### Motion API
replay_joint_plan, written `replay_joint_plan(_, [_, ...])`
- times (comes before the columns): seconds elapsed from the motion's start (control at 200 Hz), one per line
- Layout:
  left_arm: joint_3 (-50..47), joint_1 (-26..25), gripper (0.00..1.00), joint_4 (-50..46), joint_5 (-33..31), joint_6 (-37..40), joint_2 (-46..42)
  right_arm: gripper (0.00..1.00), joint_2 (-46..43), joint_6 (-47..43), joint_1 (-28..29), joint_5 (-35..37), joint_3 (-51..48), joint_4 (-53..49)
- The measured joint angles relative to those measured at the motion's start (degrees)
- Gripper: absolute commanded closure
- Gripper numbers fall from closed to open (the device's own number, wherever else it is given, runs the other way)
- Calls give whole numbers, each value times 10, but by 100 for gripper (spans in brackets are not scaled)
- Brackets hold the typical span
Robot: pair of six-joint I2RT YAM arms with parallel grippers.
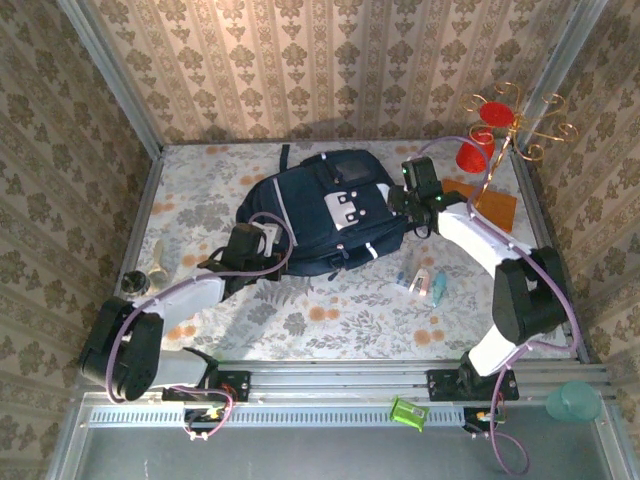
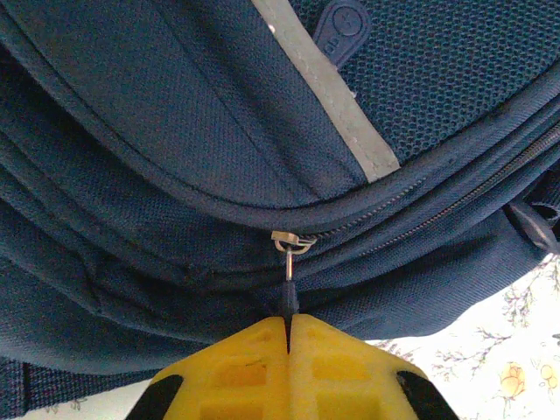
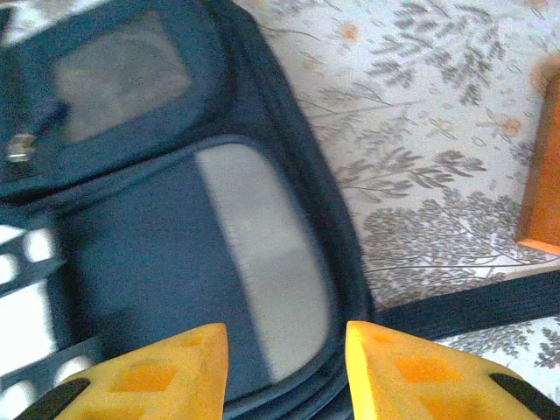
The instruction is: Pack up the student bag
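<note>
Lying flat in the middle of the worktop: the student bag. Pinching the little zip tab at the near edge of the bag with the left gripper, closed tight on it, no gap. Hovering over a grey patch on the right side of the bag with the right gripper, part open, holding nothing.

Looks like time to open the bag. Pull the tab slowly, along the zip, not up and away from the bag. Hold the pinch firm to stop any slipping off the thin tab. Press down on the bag with the other gripper, or grab some cloth, to stop any sliding. Stop at any bunching of cloth.

Cannot see inside the bag. Seems zipped up here, so likely nothing packed yet. Waiting just right of the bag: an orange book. Close to the bag's near right corner: some small bits, too small to name.
</note>
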Motion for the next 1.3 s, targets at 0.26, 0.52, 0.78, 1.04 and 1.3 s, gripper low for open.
replay_joint_plan(0.26, [0, 0, 82, 13, 5, 6, 21, 59, -27, 1, 30, 0, -28, 0])
replay_joint_plan(0.52, [0, 0, 77, 15, 8, 6, 30, 60, -27, 1, 30, 0, -39, -3])
replay_joint_plan(0.78, [2, 0, 86, 22, 5, 9, 40, 60, -27, 1, 31, -3, -41, -2])
replay_joint_plan(1.04, [10, 0, 100, 21, 1, 17, 46, 57, -73, 7, 47, -16, -83, -1])
replay_joint_plan(1.3, [3, -27, 100, 22, 6, 9, 2, 38, -89, 92, 132, -97, -117, 77])
